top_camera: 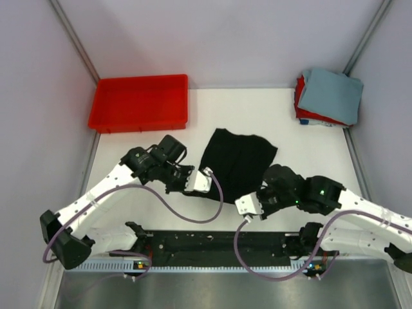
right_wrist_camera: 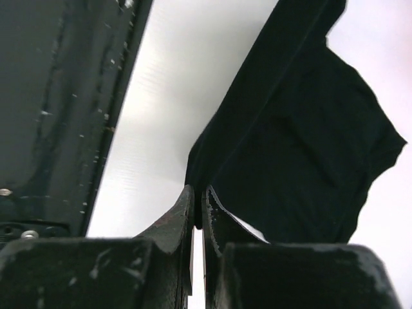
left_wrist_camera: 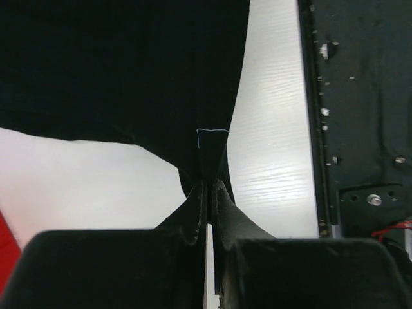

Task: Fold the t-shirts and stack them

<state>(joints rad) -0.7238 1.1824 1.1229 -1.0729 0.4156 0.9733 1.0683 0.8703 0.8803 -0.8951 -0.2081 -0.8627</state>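
Observation:
The black t-shirt lies partly bunched on the white table's middle. It also fills the upper left of the left wrist view and the right of the right wrist view. My left gripper is shut on the shirt's near left corner, its jaws pinching a fold of black cloth. My right gripper is shut on the shirt's near right edge, with cloth between the tips. A folded grey-blue shirt lies on a folded red shirt at the back right corner.
A red plastic tray stands at the back left. The black base rail runs along the table's near edge; it shows in the left wrist view and in the right wrist view. Grey walls enclose the table.

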